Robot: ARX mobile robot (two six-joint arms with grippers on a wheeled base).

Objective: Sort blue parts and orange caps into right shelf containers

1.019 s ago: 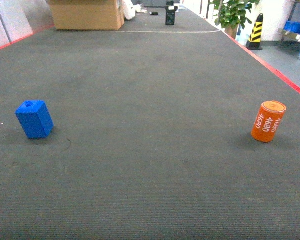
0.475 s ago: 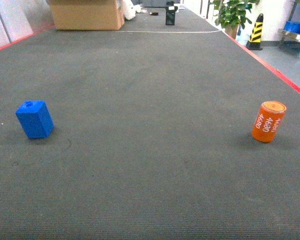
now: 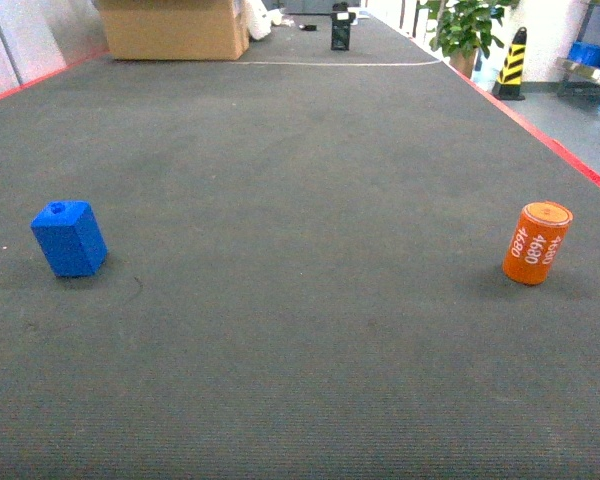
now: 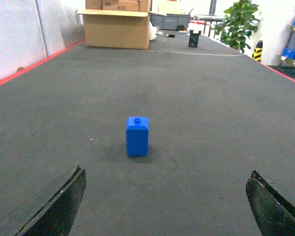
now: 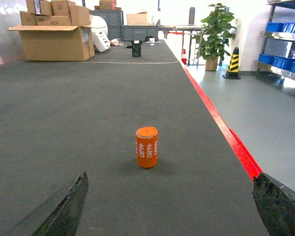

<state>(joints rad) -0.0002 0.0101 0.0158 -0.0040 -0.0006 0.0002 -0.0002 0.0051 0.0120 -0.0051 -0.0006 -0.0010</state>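
A small blue part stands on the dark grey carpet at the left; the left wrist view has the blue part upright ahead of my left gripper, which is open and empty. An orange cylinder lettered "4680" stands at the right; it appears as the orange cylinder ahead of my right gripper, also open and empty. Neither gripper shows in the head view. Blue crates sit on a metal shelf at the far right.
A red floor line borders the carpet on the right. A large cardboard box stands far back left. A potted plant and a yellow-black cone stand far back right, beside a small dark object.
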